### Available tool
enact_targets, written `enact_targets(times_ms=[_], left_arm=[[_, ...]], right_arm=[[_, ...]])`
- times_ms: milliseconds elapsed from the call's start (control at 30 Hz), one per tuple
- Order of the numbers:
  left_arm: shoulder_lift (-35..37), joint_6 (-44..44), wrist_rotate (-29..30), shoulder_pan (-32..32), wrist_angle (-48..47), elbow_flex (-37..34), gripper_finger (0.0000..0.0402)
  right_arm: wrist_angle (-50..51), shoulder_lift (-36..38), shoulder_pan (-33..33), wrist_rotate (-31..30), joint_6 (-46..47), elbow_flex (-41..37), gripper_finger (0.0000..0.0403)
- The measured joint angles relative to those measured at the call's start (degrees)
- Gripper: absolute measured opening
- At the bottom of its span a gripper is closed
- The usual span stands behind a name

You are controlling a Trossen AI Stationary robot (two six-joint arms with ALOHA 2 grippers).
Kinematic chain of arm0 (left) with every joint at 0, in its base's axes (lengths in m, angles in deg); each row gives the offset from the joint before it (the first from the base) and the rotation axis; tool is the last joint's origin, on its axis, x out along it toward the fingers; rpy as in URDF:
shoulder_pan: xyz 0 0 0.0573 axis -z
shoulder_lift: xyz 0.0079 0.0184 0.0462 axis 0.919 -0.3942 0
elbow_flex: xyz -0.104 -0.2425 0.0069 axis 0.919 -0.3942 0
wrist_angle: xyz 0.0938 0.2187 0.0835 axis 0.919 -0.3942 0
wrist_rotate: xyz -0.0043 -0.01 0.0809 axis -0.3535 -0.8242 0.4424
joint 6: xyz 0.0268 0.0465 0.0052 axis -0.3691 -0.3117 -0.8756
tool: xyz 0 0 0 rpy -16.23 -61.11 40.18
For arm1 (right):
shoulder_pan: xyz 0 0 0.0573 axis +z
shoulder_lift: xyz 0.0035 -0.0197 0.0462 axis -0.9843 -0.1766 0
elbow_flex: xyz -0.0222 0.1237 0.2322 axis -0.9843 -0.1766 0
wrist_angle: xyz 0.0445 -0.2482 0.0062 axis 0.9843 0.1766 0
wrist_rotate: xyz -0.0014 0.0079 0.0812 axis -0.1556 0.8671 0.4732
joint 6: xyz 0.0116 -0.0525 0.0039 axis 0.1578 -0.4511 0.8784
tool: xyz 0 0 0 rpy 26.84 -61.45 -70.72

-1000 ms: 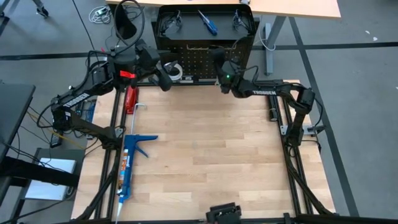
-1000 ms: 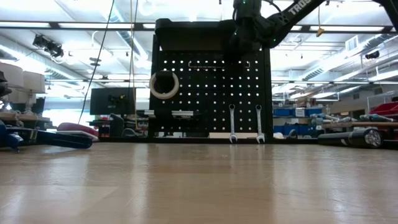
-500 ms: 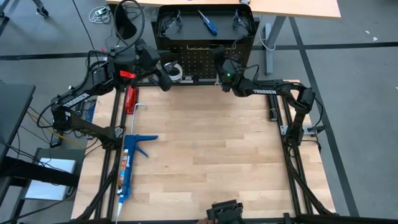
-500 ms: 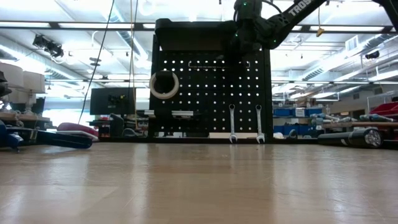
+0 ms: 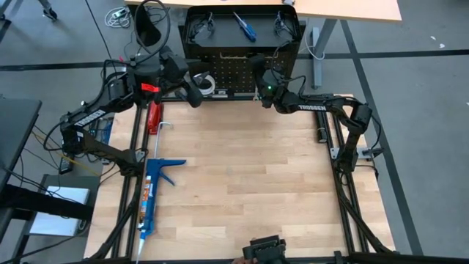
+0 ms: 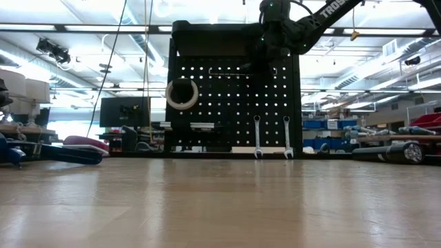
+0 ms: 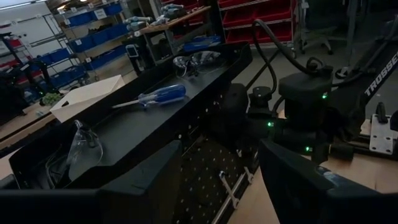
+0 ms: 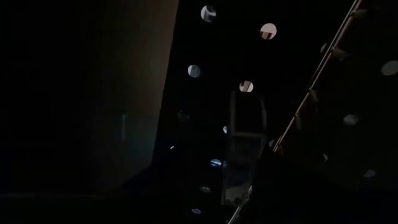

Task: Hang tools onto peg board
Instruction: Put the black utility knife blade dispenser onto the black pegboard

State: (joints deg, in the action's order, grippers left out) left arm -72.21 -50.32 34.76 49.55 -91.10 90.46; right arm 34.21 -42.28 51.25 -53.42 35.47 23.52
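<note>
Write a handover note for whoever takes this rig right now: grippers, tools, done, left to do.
Left gripper: open and empty, beside the tape roll at the peg board.
Right gripper: against the board's upper right part; whether it holds anything is hidden.
Done: tape roll hung upper left; two wrenches hung low on the right.
Left: the screwdriver and two glasses lie in the tray on top of the board, not hung.
</note>
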Motion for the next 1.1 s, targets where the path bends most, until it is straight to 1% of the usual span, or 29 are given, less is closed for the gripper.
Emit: enact_targets(times_ms=[200,533,700,800,1000,1100], left_arm=[[0.2,0.0,0.0,0.0,0.2,0.0,0.0219],[1.5,0.0,1.0,0.0,0.3,0.0,0.0219],[1.5,0.2,1.2,0.0,-3.4,1.6,0.0219],[1.5,0.2,1.3,0.0,-3.5,1.8,0.0219],[1.4,0.2,1.3,0.1,-3.7,1.8,0.0219],[1.4,0.4,1.3,0.1,-3.7,1.8,0.0219]], right_arm=[[-0.2,0.0,0.0,0.0,0.0,0.0,0.0185],[-2.1,0.6,0.8,1.2,-3.2,0.0,0.0188],[-2.1,0.6,1.0,1.2,-2.7,0.0,0.0194],[-1.7,0.6,1.1,1.2,-2.9,0.0,0.0198],[-0.5,0.6,1.6,1.1,-1.2,0.0,0.0208],[1.0,0.6,1.7,0.8,1.5,0.0,0.0217]])
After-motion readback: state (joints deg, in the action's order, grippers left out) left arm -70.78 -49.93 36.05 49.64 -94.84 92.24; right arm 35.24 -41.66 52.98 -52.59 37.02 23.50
